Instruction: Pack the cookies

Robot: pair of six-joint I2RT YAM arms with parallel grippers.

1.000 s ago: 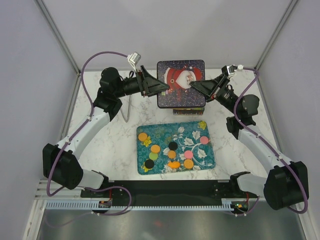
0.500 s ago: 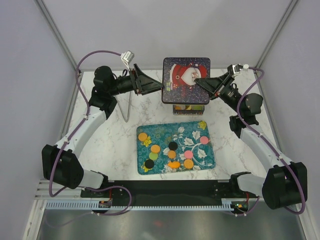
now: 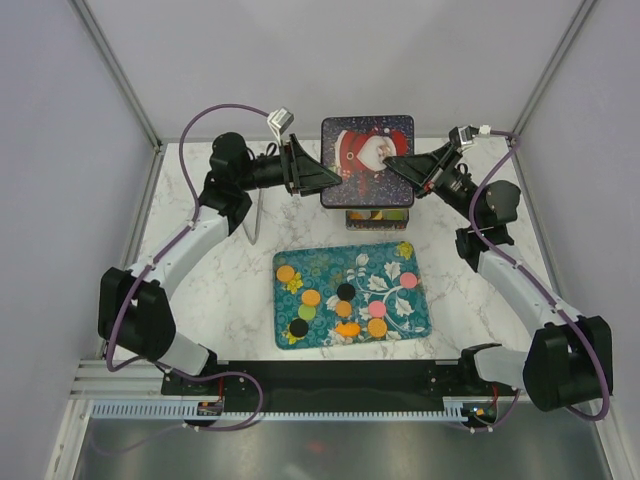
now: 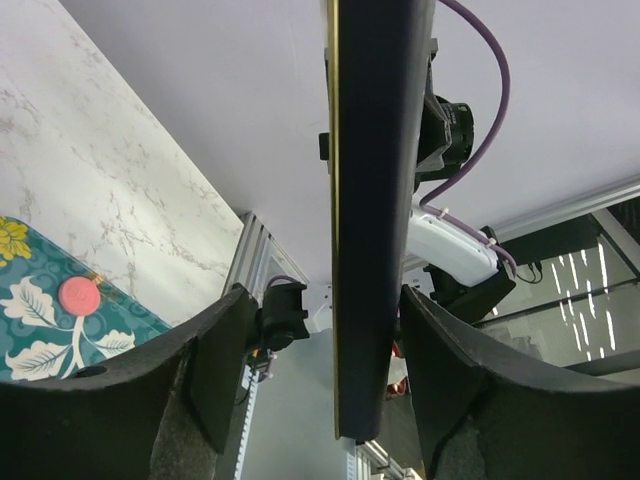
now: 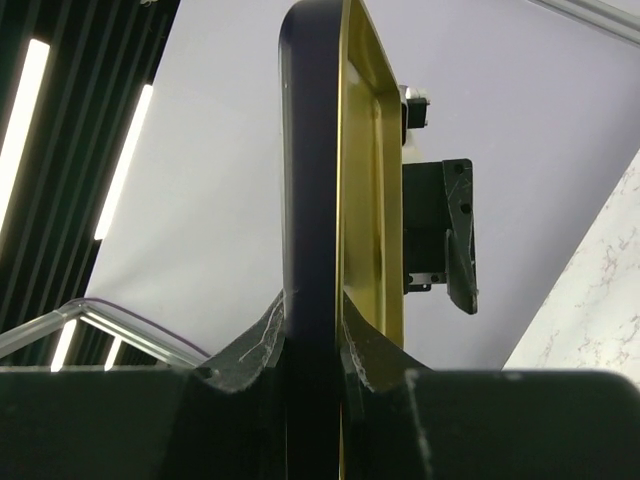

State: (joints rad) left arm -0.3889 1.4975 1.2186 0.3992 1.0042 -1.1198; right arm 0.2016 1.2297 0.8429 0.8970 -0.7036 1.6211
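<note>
The cookies (image 3: 344,300), small orange, pink, green and black discs, lie on a teal flowered tray (image 3: 330,265) in the top view. A dark square lid with a Santa picture (image 3: 367,160) hangs above the open tin (image 3: 378,217). My right gripper (image 3: 392,163) is shut on the lid's right edge, and the right wrist view shows its pads pinching the dark rim (image 5: 312,150). My left gripper (image 3: 333,180) stands open round the lid's left edge (image 4: 375,200), with a gap on one side. A pink cookie (image 4: 78,294) shows in the left wrist view.
A thin bent metal rod (image 3: 257,215) stands on the marble table left of the tin. Grey walls close in the back and both sides. The tray lies between the arm bases and the tin.
The right gripper has kept hold of the lid above the tin and barely moved. The left arm swung right and brought its open jaws round the lid's left edge.
</note>
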